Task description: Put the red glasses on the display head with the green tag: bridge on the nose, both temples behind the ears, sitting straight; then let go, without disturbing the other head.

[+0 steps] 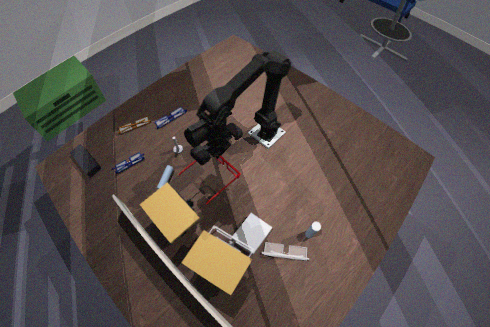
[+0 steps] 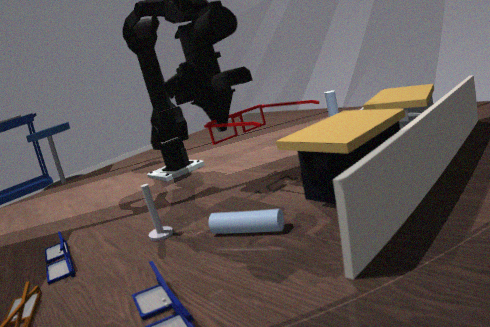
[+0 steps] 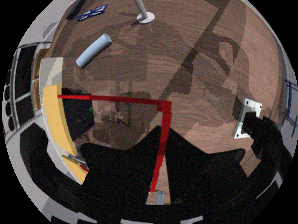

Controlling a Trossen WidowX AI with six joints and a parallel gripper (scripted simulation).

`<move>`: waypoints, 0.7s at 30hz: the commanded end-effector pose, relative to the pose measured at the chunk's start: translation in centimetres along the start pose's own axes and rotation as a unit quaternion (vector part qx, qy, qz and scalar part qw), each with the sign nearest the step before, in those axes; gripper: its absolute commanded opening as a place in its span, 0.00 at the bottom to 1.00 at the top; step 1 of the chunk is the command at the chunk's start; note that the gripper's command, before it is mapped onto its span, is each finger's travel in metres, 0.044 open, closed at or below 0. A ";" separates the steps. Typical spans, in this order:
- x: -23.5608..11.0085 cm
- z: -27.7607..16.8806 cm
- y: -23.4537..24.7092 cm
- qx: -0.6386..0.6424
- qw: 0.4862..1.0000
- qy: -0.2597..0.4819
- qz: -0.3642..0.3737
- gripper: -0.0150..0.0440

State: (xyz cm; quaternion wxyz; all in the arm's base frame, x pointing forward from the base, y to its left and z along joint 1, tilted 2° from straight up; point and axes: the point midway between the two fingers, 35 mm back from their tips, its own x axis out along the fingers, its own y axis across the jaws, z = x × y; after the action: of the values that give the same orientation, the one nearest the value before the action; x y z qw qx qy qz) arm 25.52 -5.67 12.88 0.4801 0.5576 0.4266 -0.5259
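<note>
The red glasses hang in the air with both temples spread open and pointing toward the heads. My gripper is shut on their front near the bridge, short of the heads. The black display head stands under a yellow slab; a small green tag shows on it in the wrist view. The other head is mostly hidden under a second yellow slab. Noses and ears cannot be made out.
A pale wall panel stands behind the heads. A blue cylinder lies near the tagged head; a thin post stands beyond it. A white block, pale glasses and an upright bottle are near the other head.
</note>
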 end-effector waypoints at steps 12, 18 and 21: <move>1.6 0.0 0.0 0.000 1.000 -0.005 -0.008 0.25; 2.3 0.0 0.0 0.000 1.000 -0.005 -0.006 0.25; 2.6 0.0 0.0 0.000 1.000 -0.005 -0.009 0.25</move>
State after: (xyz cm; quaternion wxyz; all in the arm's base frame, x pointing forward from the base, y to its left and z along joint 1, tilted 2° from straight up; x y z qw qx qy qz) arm 25.91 -5.71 10.82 0.4806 0.5537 0.4276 -0.5288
